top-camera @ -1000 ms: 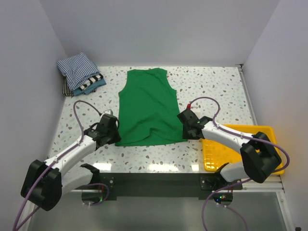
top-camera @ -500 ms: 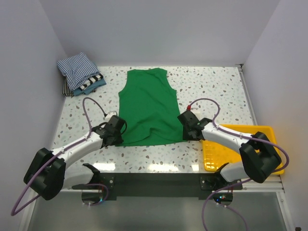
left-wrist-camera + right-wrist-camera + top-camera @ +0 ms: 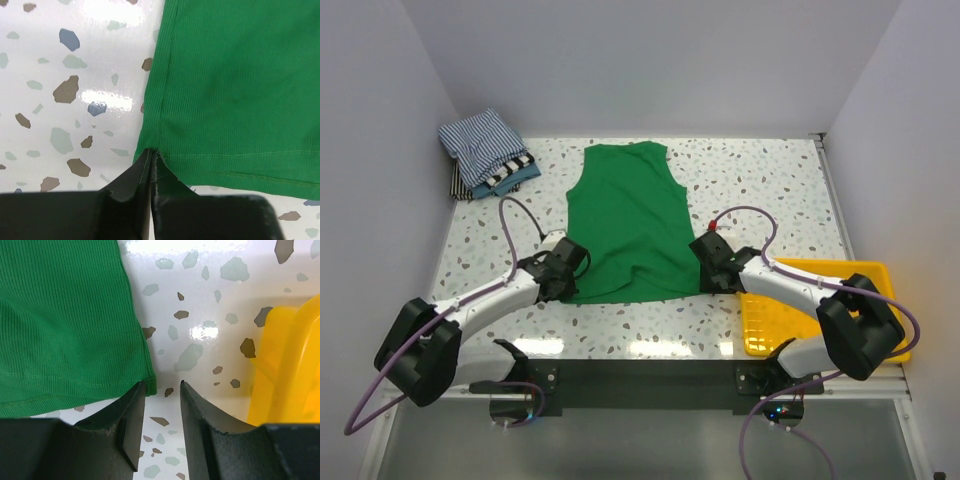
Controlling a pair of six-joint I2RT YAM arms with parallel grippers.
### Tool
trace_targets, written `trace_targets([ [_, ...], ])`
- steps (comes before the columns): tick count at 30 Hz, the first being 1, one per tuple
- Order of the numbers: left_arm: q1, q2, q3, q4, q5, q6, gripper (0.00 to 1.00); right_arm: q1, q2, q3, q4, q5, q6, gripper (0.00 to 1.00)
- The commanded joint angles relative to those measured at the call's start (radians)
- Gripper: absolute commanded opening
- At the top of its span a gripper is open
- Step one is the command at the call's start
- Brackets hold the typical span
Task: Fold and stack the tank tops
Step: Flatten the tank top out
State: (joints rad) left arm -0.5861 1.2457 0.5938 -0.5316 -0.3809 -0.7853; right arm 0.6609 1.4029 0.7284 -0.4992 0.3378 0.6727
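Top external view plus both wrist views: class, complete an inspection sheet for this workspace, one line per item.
Surface: glossy speckled white table.
Job's things: plain green ribbed cloth tank top lying flat and unfolded mid-table; folded stack of cloth tops at the far left corner, with a blue-and-white striped one uppermost.
Clutter: yellow plastic tray at the near right edge.
Grippers: left gripper shut on the green top's near left hem corner; right gripper open at the near right corner.
Cables: purple cables loop over both arms, beside the cloth.
Surroundings: plain white walls.
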Motion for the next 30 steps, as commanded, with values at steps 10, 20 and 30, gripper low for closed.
trace_targets([
  [10,-0.008,-0.101,0.124,-0.1,-0.044,-0.019,0.0,0.002,0.002,-0.011,0.042,0.004,0.024,0.43],
  [20,-0.008,-0.152,0.13,-0.126,-0.032,-0.029,0.0,-0.006,0.021,-0.027,0.094,-0.025,0.053,0.44],
  [30,-0.006,-0.199,0.162,-0.146,-0.041,-0.034,0.0,-0.015,0.022,-0.04,0.087,-0.031,0.07,0.02],
])
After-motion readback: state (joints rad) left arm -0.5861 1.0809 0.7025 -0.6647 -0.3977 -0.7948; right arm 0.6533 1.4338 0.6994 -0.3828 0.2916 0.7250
